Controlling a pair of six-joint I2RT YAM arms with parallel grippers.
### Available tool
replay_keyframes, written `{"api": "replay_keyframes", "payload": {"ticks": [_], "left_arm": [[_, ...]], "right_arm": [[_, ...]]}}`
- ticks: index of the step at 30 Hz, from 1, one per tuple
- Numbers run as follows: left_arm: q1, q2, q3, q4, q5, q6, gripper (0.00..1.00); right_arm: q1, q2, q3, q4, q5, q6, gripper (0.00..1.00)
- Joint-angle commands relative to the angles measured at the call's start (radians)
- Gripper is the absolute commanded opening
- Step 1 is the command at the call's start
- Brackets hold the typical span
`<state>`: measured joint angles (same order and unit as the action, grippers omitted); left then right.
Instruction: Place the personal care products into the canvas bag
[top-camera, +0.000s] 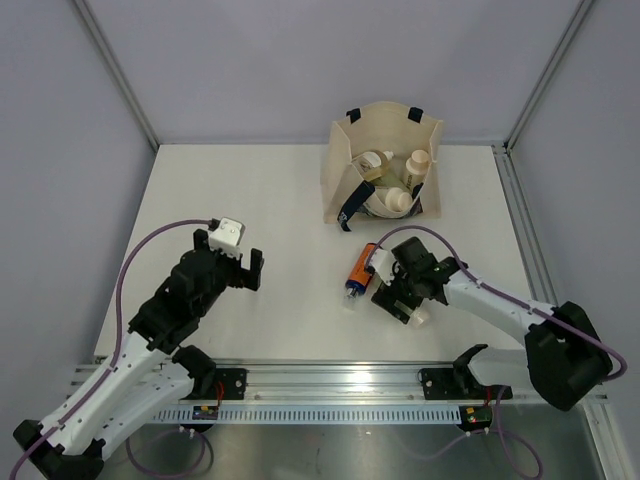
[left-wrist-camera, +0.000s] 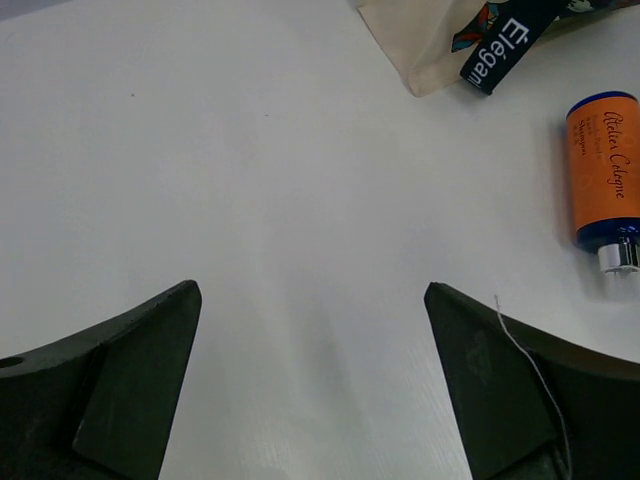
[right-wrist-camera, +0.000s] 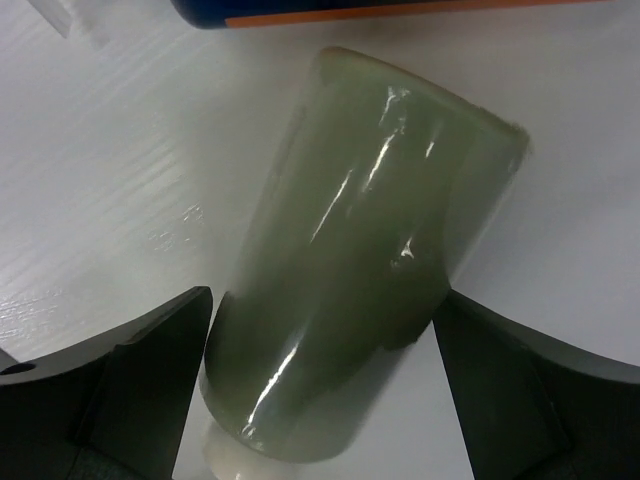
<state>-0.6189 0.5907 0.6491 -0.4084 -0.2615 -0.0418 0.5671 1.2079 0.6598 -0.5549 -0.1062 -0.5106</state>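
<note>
The canvas bag (top-camera: 345, 170) stands open at the back of the table with several bottles inside, two cream ones (top-camera: 378, 160) among them. Its corner (left-wrist-camera: 425, 45) and navy strap (left-wrist-camera: 498, 52) show in the left wrist view. The orange bottle (top-camera: 358, 270) lies in front of the bag, and it also shows in the left wrist view (left-wrist-camera: 603, 165) and at the top edge of the right wrist view (right-wrist-camera: 380, 10). My right gripper (top-camera: 398, 300) (right-wrist-camera: 322, 300) is open and straddles a lying sage-green bottle (right-wrist-camera: 360, 250), whose white cap (top-camera: 421, 318) pokes out. My left gripper (top-camera: 232, 262) (left-wrist-camera: 312, 300) is open and empty.
The white table (top-camera: 250, 190) is walled by grey panels at the back and sides. A metal rail (top-camera: 330, 380) with both arm bases runs along the near edge.
</note>
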Motion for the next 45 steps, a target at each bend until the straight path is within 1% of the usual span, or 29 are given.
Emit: {"api": "replay_keyframes", "payload": {"ticks": [1, 3, 6, 7, 9, 10, 12, 13, 15, 16, 17, 21, 23, 24, 27, 28, 30, 36, 38, 39, 40, 41, 42, 44, 45], "left_arm": [[0.004, -0.009, 0.003, 0.029, -0.051, 0.000, 0.99], [0.004, -0.011, 0.003, 0.025, -0.053, 0.002, 0.99], [0.004, -0.011, 0.003, 0.023, -0.053, 0.005, 0.99], [0.004, -0.011, 0.003, 0.022, -0.053, 0.006, 0.99], [0.004, -0.012, 0.003, 0.022, -0.054, 0.010, 0.99], [0.004, -0.011, 0.003, 0.022, -0.053, 0.010, 0.99], [0.004, -0.015, 0.001, 0.020, -0.053, 0.011, 0.99], [0.004, -0.015, 0.003, 0.020, -0.051, 0.013, 0.99], [0.004, -0.020, 0.003, 0.019, -0.048, 0.013, 0.99], [0.004, -0.022, 0.001, 0.019, -0.047, 0.013, 0.99], [0.004, -0.026, 0.001, 0.020, -0.045, 0.013, 0.99], [0.004, -0.037, -0.002, 0.022, -0.030, 0.014, 0.99], [0.004, -0.040, -0.002, 0.029, -0.007, 0.017, 0.99], [0.004, -0.043, -0.003, 0.033, 0.020, 0.020, 0.99], [0.004, -0.057, -0.008, 0.048, 0.089, 0.034, 0.99], [0.004, -0.063, -0.011, 0.054, 0.123, 0.036, 0.99], [0.004, -0.068, -0.017, 0.063, 0.148, 0.036, 0.99], [0.004, -0.077, -0.025, 0.079, 0.218, 0.036, 0.99], [0.004, -0.078, -0.029, 0.091, 0.254, 0.059, 0.99], [0.004, -0.077, -0.032, 0.095, 0.261, 0.059, 0.99], [0.002, -0.075, -0.042, 0.111, 0.312, 0.059, 0.99], [0.004, -0.071, -0.046, 0.118, 0.329, 0.057, 0.99], [0.004, -0.063, -0.051, 0.126, 0.346, 0.056, 0.99], [0.004, -0.043, -0.054, 0.131, 0.384, 0.049, 0.99], [0.004, -0.017, -0.052, 0.131, 0.390, 0.046, 0.99]], "right_arm": [[0.045, 0.094, -0.006, 0.092, 0.152, 0.052, 0.99], [0.047, 0.172, 0.012, 0.082, 0.154, 0.046, 0.99], [0.050, 0.228, 0.058, 0.061, 0.122, 0.040, 0.99], [0.053, 0.240, 0.081, 0.046, 0.111, 0.018, 0.95], [0.051, 0.271, 0.109, 0.017, 0.080, 0.008, 0.91], [0.051, 0.278, 0.116, 0.004, 0.053, -0.011, 0.81], [0.051, 0.288, 0.127, -0.026, 0.033, -0.029, 0.64], [0.050, 0.288, 0.138, -0.039, 0.019, -0.045, 0.41], [0.047, 0.271, 0.144, -0.066, 0.019, -0.054, 0.21], [0.043, 0.259, 0.146, -0.076, 0.007, -0.066, 0.09], [0.033, 0.242, 0.143, -0.085, 0.002, -0.072, 0.00], [-0.024, 0.098, 0.149, -0.141, -0.096, -0.127, 0.00], [-0.055, 0.011, 0.158, -0.181, -0.188, -0.170, 0.00], [-0.081, -0.016, 0.168, -0.203, -0.237, -0.196, 0.00], [-0.102, -0.086, 0.187, -0.220, -0.286, -0.215, 0.00], [-0.105, -0.094, 0.190, -0.221, -0.312, -0.216, 0.00], [-0.108, -0.097, 0.195, -0.218, -0.337, -0.207, 0.00], [-0.110, -0.096, 0.193, -0.131, -0.395, -0.155, 0.00], [-0.111, -0.103, 0.211, -0.103, -0.423, -0.134, 0.00], [-0.111, -0.102, 0.245, -0.097, -0.432, -0.126, 0.00], [-0.111, -0.100, 0.268, -0.085, -0.449, -0.102, 0.00], [-0.111, -0.088, 0.296, -0.080, -0.460, -0.086, 0.00], [-0.113, -0.081, 0.366, -0.082, -0.469, -0.071, 0.00], [-0.113, -0.047, 0.441, -0.076, -0.497, -0.023, 0.00], [-0.116, -0.036, 0.518, -0.071, -0.504, 0.006, 0.00]]}}
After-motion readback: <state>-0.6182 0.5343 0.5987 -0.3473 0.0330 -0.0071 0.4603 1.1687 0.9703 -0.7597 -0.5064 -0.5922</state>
